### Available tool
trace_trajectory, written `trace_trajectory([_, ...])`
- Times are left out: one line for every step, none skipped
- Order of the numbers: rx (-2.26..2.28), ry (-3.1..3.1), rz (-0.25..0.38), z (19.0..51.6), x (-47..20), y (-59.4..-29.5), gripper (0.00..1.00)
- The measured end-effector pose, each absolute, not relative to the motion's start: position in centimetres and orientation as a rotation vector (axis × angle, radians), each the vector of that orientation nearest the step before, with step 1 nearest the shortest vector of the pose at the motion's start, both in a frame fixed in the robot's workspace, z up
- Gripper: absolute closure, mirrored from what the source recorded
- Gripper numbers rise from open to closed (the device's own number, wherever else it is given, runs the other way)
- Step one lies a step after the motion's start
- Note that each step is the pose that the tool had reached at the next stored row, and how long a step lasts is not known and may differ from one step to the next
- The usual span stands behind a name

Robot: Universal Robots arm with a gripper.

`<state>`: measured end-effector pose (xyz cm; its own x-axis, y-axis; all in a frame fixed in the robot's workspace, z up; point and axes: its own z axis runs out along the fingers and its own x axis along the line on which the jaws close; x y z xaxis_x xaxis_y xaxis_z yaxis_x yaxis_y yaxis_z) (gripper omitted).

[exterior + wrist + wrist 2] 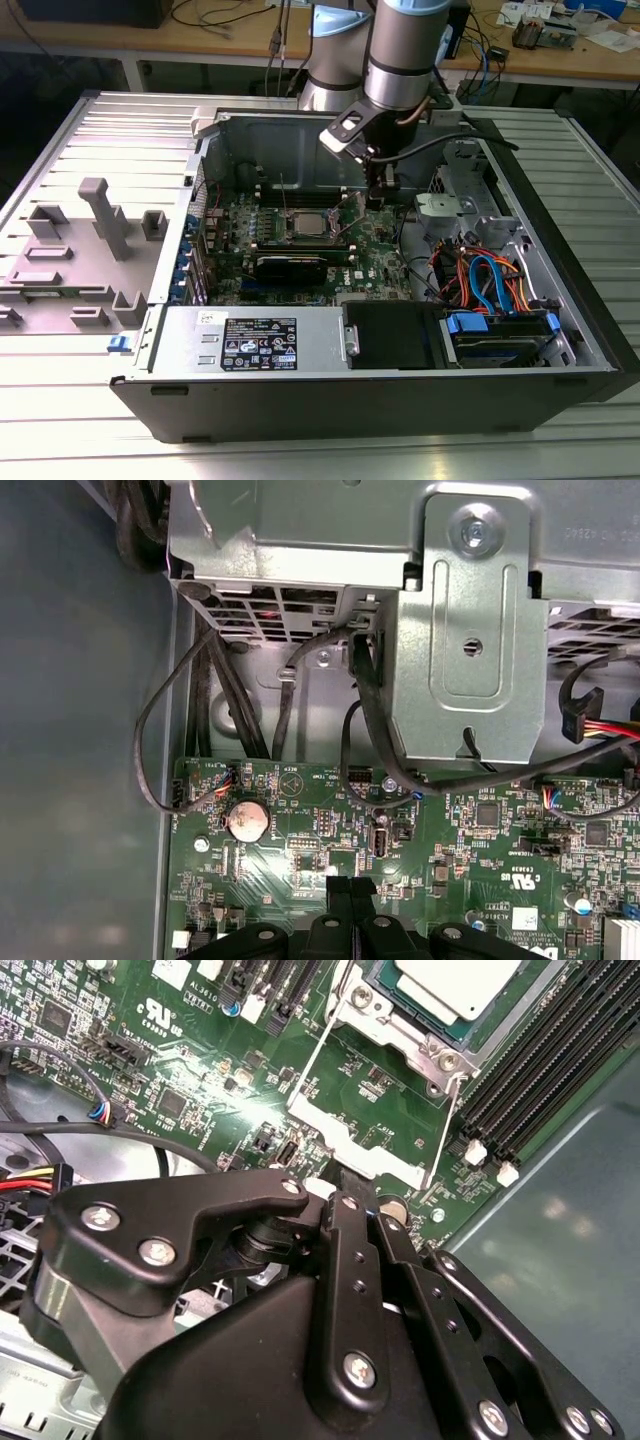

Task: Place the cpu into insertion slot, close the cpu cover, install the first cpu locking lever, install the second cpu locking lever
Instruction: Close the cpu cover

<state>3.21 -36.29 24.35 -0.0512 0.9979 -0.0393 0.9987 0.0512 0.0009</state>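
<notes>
The hand (348,1175), closed on nothing visible, hovers at the exterior view's right of the cpu cover (395,1032). A slip could bend the thin locking lever (448,1125) or scrape the motherboard (200,1050).

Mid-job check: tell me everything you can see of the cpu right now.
The cpu is a small, flat, square chip with a pale silvery metal top and a rounded corner. It lies level on the green motherboard, set inside a silver metal frame that runs around its edges. Its top is bare, with nothing resting on it. The gripper is apart from it, low over another part of the board.
</notes>
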Motion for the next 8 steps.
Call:
trace_trajectory([2.143, 2.256, -0.041, 24.35, 3.18, -36.29, 0.89])
trace_trajectory([2.143, 2.256, -0.041, 24.35, 3.15, -36.29, 0.89])
trace_trajectory([2.143, 2.256, -0.041, 24.35, 3.09, -36.29, 0.89])
trace_trajectory([2.143, 2.256, -0.041, 24.35, 3.07, -36.29, 0.89])
trace_trajectory([2.143, 2.256, -0.041, 24.34, 3.04, -36.29, 0.89])
trace_trajectory([2.143, 2.256, -0.041, 24.34, 3.01, -36.29, 0.89])
trace_trajectory([2.143, 2.256, -0.042, 24.34, 2.97, -36.29, 0.89])
trace_trajectory([2.143, 2.256, -0.042, 24.33, 2.95, -36.29, 0.89])
